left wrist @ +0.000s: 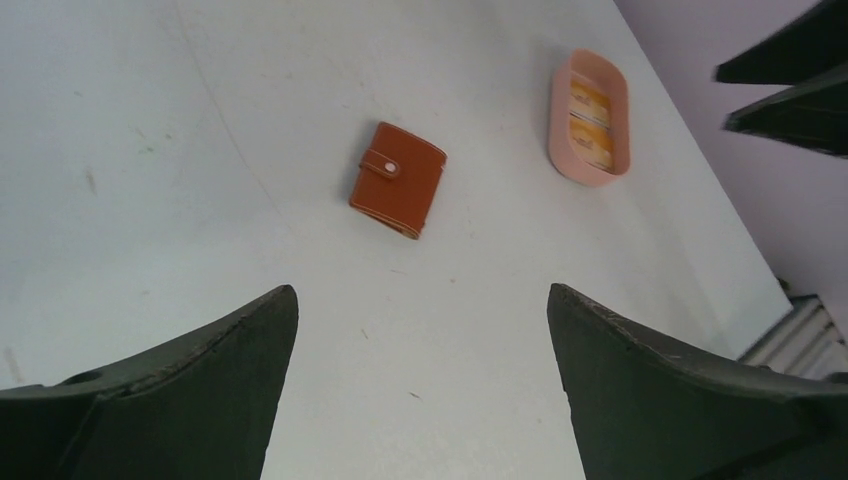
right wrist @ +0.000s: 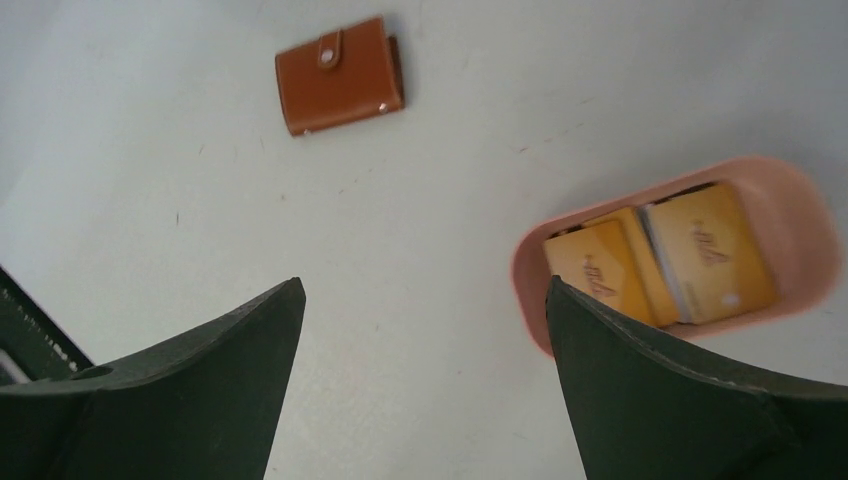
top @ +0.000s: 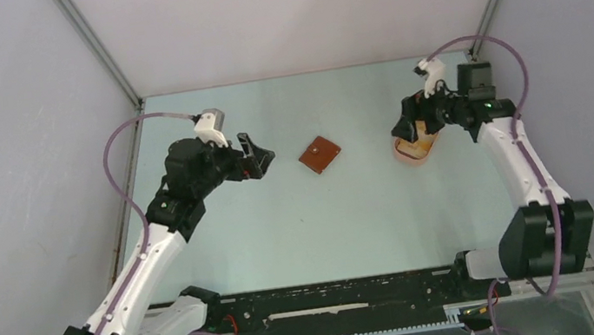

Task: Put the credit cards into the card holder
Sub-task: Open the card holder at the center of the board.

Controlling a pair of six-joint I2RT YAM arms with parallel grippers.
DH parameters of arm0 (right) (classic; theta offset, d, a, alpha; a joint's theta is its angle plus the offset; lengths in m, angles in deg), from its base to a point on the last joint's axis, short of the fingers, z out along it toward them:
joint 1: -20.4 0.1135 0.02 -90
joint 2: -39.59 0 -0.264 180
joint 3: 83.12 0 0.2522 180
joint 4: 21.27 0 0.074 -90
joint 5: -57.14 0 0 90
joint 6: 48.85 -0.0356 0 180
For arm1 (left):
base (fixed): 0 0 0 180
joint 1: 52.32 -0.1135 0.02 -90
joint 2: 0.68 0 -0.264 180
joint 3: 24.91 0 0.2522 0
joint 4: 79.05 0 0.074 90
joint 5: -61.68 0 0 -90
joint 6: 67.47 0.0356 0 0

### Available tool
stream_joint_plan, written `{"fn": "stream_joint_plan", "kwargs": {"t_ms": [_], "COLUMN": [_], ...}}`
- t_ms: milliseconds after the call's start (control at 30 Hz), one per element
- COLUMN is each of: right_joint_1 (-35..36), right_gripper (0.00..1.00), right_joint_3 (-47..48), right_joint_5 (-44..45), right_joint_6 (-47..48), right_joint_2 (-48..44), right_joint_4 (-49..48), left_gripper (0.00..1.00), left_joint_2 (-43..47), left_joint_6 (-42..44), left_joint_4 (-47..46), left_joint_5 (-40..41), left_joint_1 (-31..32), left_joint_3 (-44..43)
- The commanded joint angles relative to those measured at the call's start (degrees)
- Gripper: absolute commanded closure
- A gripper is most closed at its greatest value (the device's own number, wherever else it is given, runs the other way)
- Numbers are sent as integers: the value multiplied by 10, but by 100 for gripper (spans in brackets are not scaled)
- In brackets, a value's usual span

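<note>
The card holder (top: 319, 154), a reddish-brown leather wallet, lies folded and snapped shut in the middle of the table; it shows as well in the left wrist view (left wrist: 397, 180) and the right wrist view (right wrist: 340, 75). Tan-yellow credit cards (right wrist: 660, 255) lie in a pink oval tray (right wrist: 810, 215) to its right; the same cards (left wrist: 590, 122) also show in the left wrist view. My left gripper (top: 260, 157) hovers open left of the wallet, nothing between its fingers (left wrist: 225, 385). Above the tray (top: 411, 154), my right gripper (top: 407, 123) is open and empty.
Grey walls close in the pale table on three sides. A black rail with both arm bases (top: 330, 303) runs along the near edge. The right arm's fingers (left wrist: 790, 90) show at the top right of the left wrist view.
</note>
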Motion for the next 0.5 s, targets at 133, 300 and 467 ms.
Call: {"fn": "stream_joint_plan", "kwargs": {"t_ms": [133,300,467], "right_joint_1": [146,178,187], "right_gripper": [0,6,18], "right_joint_3": [34,206,459], "right_joint_5": [44,0,-14], "right_joint_6": [5,-33,-45], "right_joint_2": [116,285,496], "right_joint_4": [-1,71,208], "left_gripper": [5,7,7], "left_joint_2": [-81,-118,-118], "left_joint_6": [-84,-101,-98], "left_joint_4": [-19,-5,-6], "left_joint_5": [-135,-169,-169], "left_joint_1": [-55,-78,-81], "left_joint_3": [-22,-36,-34]}}
